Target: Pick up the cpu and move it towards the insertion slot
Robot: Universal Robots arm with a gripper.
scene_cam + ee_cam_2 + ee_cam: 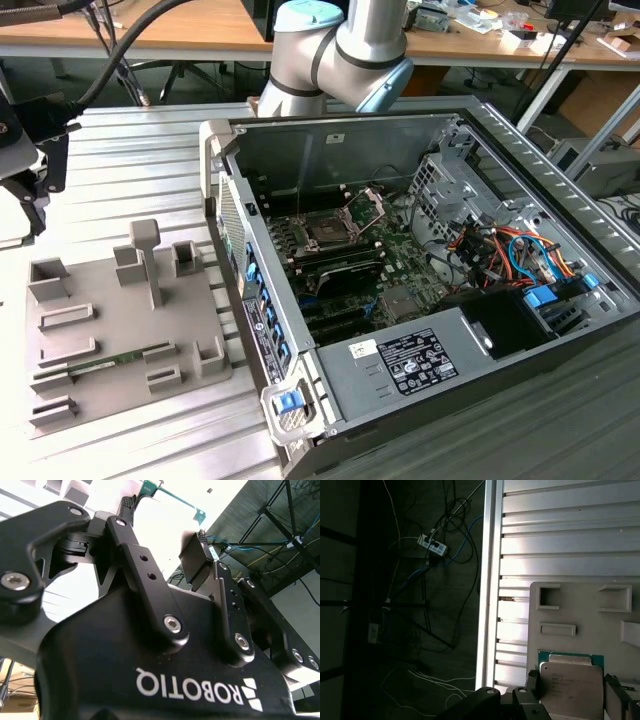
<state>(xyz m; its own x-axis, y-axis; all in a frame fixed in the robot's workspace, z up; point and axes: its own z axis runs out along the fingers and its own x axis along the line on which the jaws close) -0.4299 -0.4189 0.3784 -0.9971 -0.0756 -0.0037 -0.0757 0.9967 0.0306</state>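
- Between the tool's (572, 692) two black fingers (532, 687) in the first wrist view sits the cpu (571, 681), silvery top facing the camera with a green edge along one side; the fingers flank it on both sides, clenched on it.
- Just behind the held chip lies the grey tray (580, 615) with its square-walled pockets, resting on the ribbed metal worktop (560, 535).
- In the second wrist view the tool's linkages (150, 585) spread from the black body, fingertips closing on the chip's thin edge (175, 500).
- In the exterior view the arm's (340, 50) joint stands behind the open computer case (420, 290).
- The insertion slot (325, 232) sits inside that case, its metal frame hinged up, well apart from the grey tray (120, 330).
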